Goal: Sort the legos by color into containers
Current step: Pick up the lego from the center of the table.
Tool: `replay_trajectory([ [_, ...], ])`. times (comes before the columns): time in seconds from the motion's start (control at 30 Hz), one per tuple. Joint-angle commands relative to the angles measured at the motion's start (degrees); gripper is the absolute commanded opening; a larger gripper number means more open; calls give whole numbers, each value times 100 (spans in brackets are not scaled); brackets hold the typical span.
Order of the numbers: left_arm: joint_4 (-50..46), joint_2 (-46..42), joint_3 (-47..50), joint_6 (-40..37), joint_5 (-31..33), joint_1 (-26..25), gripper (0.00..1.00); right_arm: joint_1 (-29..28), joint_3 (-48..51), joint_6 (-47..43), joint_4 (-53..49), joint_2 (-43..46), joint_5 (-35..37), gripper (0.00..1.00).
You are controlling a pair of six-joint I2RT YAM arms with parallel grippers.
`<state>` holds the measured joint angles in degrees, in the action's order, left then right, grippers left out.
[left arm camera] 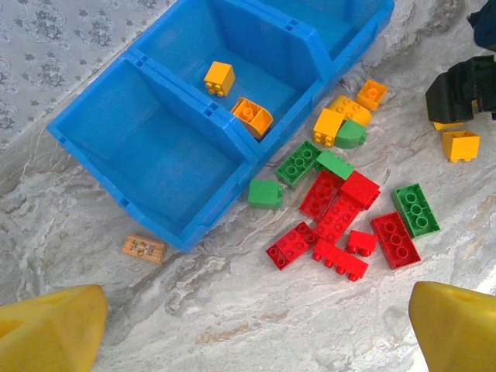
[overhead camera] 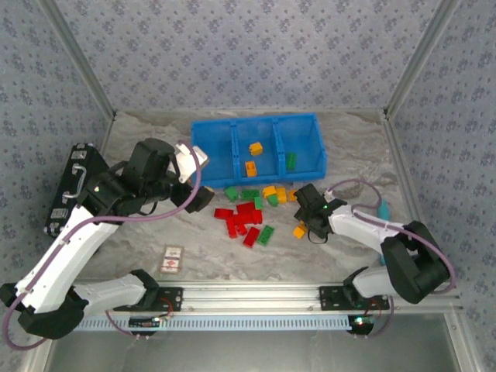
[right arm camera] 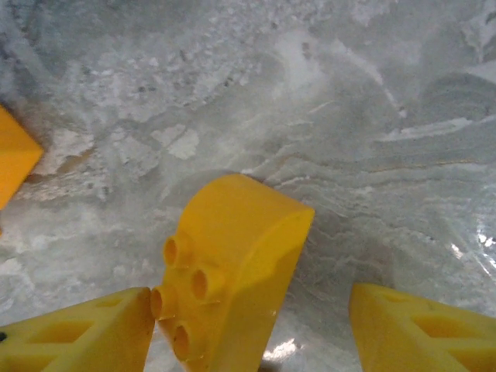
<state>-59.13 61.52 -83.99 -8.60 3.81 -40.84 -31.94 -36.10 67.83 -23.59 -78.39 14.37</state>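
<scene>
- While our left gripper (left arm camera: 256, 329) hangs wide open near the legos (left arm camera: 337, 209) beside the containers (left arm camera: 155, 155), we leave it idle.
- Our right gripper (right arm camera: 252, 310) brackets 1 yellow brick (right arm camera: 232, 248) on the table (right arm camera: 310, 116): 1 finger (right arm camera: 93, 333) touches its studs and the other stands apart, so we centre before squeezing.

Free to pass at 6 o'clock of the lego cluster (overhead camera: 248, 217), save a printed card (overhead camera: 172, 259) at 8. Blocked at 12 by the front wall of the blue bin (overhead camera: 213, 178), at 3 by the right gripper (overhead camera: 307, 220), at 9 by the left gripper (overhead camera: 206, 199), black case (overhead camera: 74, 186) beyond
</scene>
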Motion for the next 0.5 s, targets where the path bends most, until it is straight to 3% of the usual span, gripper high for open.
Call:
replay_trajectory([
  [0.0,130,-96,38,-115,-151,67,100,60,18,106,-50,-245,141,64],
  [0.47,207,-138,189,-120,-257,182,100,263,-94,-605,-39,-460,112,32],
])
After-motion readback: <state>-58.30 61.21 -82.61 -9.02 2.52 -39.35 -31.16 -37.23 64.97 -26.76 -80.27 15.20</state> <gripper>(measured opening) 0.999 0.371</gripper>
